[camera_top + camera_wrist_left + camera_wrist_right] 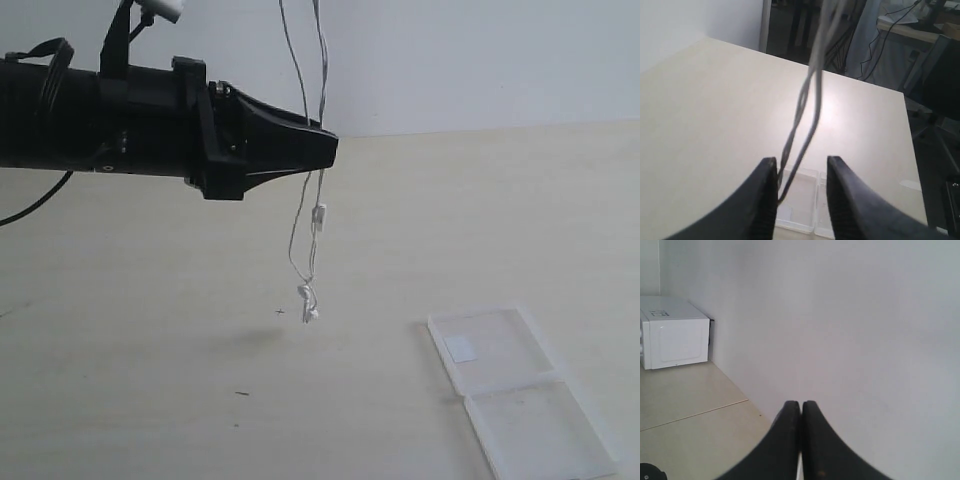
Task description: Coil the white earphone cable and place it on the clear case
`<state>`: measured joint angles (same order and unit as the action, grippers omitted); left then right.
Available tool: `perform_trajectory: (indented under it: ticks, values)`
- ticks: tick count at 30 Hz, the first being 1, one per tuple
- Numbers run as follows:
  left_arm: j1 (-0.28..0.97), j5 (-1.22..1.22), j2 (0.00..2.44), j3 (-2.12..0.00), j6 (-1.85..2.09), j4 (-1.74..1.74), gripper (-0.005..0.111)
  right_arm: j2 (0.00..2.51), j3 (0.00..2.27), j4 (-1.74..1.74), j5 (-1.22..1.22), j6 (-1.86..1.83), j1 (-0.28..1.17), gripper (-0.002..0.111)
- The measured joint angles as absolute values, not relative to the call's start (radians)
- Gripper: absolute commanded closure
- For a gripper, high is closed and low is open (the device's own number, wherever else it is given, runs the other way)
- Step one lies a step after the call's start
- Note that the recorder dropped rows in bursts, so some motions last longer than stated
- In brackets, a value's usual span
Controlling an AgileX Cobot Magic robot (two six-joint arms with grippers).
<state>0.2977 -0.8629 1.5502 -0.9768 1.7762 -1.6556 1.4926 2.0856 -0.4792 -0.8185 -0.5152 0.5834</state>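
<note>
The white earphone cable [322,90] hangs in two strands from above the exterior view's top edge. Its inline remote [319,215] and the two earbuds [308,300] dangle just above the table. My left gripper [330,150] is open, and both strands [807,100] run between its fingers, close to one finger [769,172]. My right gripper [801,404] is outside the exterior view; it is shut, with a thin white sliver of cable [799,467] between its jaws. The clear case [520,400] lies open on the table at the front right, with a white sticker [462,347] on its far half. It also shows under the left fingers [802,195].
The pale wooden table [150,330] carries a few tiny dark specks [242,393]. Its far edge [865,82] borders a cluttered room with desks and wires. A white microwave [675,335] stands by a wall in the right wrist view.
</note>
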Motion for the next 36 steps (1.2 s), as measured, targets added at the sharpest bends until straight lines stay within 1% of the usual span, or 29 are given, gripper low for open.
perform_trajectory:
  ticks: [2, 6, 9, 11, 12, 15, 16, 30, 33, 36]
  values:
    - [0.298, -0.873, 1.55, -0.977, 1.776, -1.667, 0.074, 1.493, 2.086, -0.479, -0.819, -0.513, 0.583, 0.108]
    - [0.3, -0.879, 1.55, -0.977, 1.798, -1.695, 0.065, 1.493, 2.086, -0.479, -0.819, -0.513, 0.583, 0.108]
    - [0.3, -0.879, 1.55, -0.977, 1.804, -1.702, 0.066, 1.493, 2.086, -0.479, -0.819, -0.509, 0.583, 0.108]
    - [0.3, -0.879, 1.55, -0.977, 1.809, -1.706, 0.07, 1.493, 2.086, -0.479, -0.819, -0.509, 0.583, 0.108]
    - [0.3, -0.879, 1.55, -0.977, 1.811, -1.709, 0.075, 1.493, 2.086, -0.479, -0.819, -0.507, 0.583, 0.108]
    - [0.3, -0.876, 1.55, -0.977, 1.822, -1.72, 0.101, 1.493, 2.086, -0.482, -0.819, -0.505, 0.583, 0.108]
    - [0.3, -0.876, 1.55, -0.977, 1.825, -1.72, 0.106, 1.493, 2.086, -0.482, -0.819, -0.505, 0.583, 0.108]
    - [0.3, -0.874, 1.55, -0.977, 1.858, -1.725, 0.107, 1.48, 2.086, -0.506, -0.831, -0.523, 0.583, 0.108]
    - [0.3, -0.847, 1.55, -0.977, 1.858, -1.738, 0.107, 1.451, 2.086, -0.543, -0.89, -0.536, 0.583, 0.108]
    - [0.3, -0.828, 1.55, -0.981, 1.861, -1.746, 0.107, 1.418, 2.086, -0.595, -1.002, -0.538, 0.583, 0.108]
